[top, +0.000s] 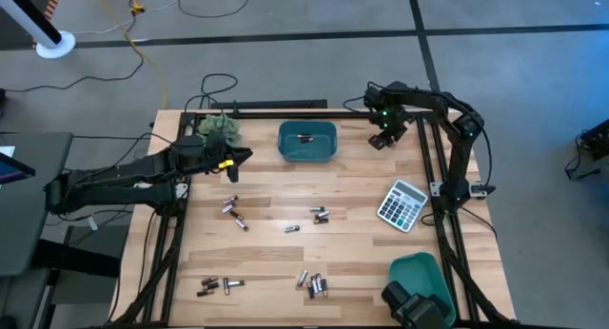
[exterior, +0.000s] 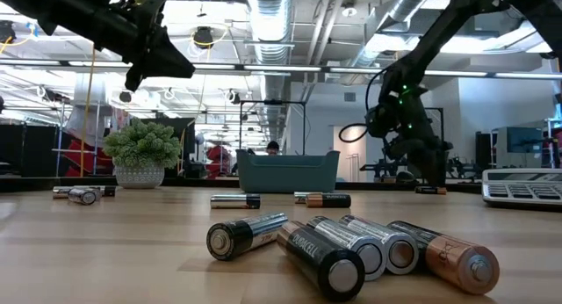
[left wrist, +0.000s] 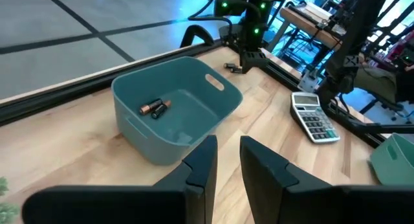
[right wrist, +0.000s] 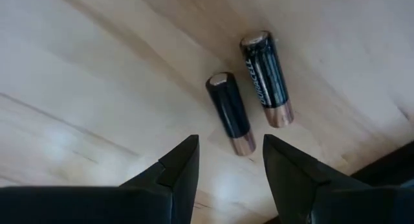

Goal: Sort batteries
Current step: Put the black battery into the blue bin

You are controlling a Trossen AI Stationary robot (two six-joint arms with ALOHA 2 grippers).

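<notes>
The sorting looks barely begun. Two batteries (left wrist: 154,108) already lie in the teal bin (left wrist: 213,111) just ahead of the left gripper (left wrist: 226,160), which hangs above the table with its fingers a narrow gap apart and nothing between them. The right gripper (right wrist: 228,160) sits low over the table's far right corner, fingers partly open and empty, and directly in front of its tips lie two more cells side by side, the shorter battery (right wrist: 230,112) nearest the gap and a longer battery (right wrist: 266,78) just beyond it, neither yet touched. I judge a pick of the nearer cell is the step in hand. Most of the work is left: a loose cluster of batteries (top: 236,213) lies on the wood below the left gripper, another group (top: 319,215) near the middle, and two more heaps (top: 314,284) along the near edge. A second teal bin (top: 423,272) stands at the near right corner, well away from both grippers; whether it holds anything I cannot tell.
</notes>
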